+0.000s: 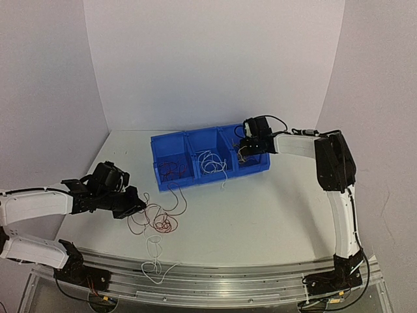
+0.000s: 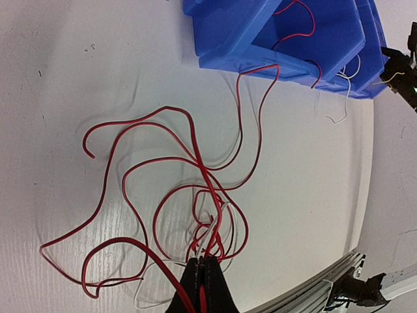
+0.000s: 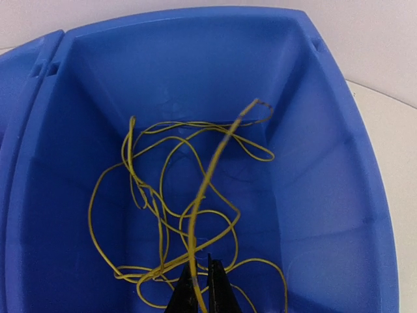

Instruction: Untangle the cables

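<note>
One blue plastic bin (image 1: 195,182) with three compartments is seen on the white desk (image 1: 273,208). Cable colours counted: three. The number of strands in each bunch cannot be told.

Thin curly dark red cables (image 1: 160,219) are spread in a loose tangle on the desk in front of the bin's left end. More red strands lie in the left compartment, and one loop is draped over the bin's front wall down to the desk. In the left wrist view the tangle (image 2: 195,189) fans out from the left fingers (image 2: 201,277) toward the bin. Those fingers (image 1: 135,208) are pressed together on a strand of the dark red cables above the desk, to the left of the knotted part.

Thin white cables (image 1: 212,163) are seen in the middle compartment, with an end hanging over the front wall. One more white strand (image 1: 154,258) lies well in front of the bin, near the desk's front edge.

Thin yellow cables (image 3: 163,215) are coiled on the floor of the right compartment. The right fingers (image 3: 207,277) are held above that compartment, pinched together on one strand of the yellow cables, which rises from them in an arc toward the bin's back wall. In the top view these fingers (image 1: 246,151) sit over the bin's right end.
</note>
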Controlling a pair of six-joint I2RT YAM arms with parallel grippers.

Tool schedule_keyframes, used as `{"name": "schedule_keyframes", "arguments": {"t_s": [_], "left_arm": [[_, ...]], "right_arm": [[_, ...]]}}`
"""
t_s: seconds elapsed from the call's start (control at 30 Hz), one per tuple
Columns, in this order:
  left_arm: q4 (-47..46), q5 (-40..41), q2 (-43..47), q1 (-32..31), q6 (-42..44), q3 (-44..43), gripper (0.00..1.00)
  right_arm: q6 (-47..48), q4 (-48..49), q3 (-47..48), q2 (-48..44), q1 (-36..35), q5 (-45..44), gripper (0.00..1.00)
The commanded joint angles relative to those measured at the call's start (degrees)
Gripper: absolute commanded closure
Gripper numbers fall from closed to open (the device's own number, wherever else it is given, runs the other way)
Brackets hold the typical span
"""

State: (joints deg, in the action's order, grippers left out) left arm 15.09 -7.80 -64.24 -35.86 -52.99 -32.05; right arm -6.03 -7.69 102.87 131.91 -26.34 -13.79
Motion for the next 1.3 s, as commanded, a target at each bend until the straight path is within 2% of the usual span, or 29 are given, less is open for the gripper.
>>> {"name": "schedule_keyframes", "arguments": {"t_s": [0.0,0.23,0.4,0.7,0.83,0.93,1.13,1.27], "left_arm": [[0.11,-0.71,1.32,-0.27,-0.38,-0.76,1.0],[0.62,-1.4,0.55,-0.29,-0.01,-1.75,1.0],[0.64,-1.63,1.43,-0.35,0.08,-1.77,1.0],[0.3,-1.58,4.32,-0.43,0.29,-0.84,1.0],[0.03,-1.76,5.39,-0.53,0.34,-0.54,1.0],[0.12,-1.79,6.17,-0.57,0.4,-0.31,1.0],[0.9,-1.71,6.14,-0.62,0.52,-0.65,1.0],[1.42,-1.77,5.43,-0.62,0.43,-0.98,1.0]], "right_arm": [[8.8,0.65,3.64,1.36,-0.09,3.52,0.92],[14.79,0.74,5.24,3.28,-0.08,2.22,0.9],[18.19,0.57,4.93,3.16,-0.08,0.24,0.82],[18.45,0.25,-2.96,-13.03,-0.05,5.64,0.56],[20.07,0.16,-6.21,-18.37,-0.09,5.5,0.52],[23.66,0.14,-7.47,-19.84,-0.07,2.17,0.5],[35.04,-0.44,-4.1,-14.34,-0.13,-7.28,0.45],[40.97,0.5,3.72,-6.13,-0.1,-14.51,0.44]]}}
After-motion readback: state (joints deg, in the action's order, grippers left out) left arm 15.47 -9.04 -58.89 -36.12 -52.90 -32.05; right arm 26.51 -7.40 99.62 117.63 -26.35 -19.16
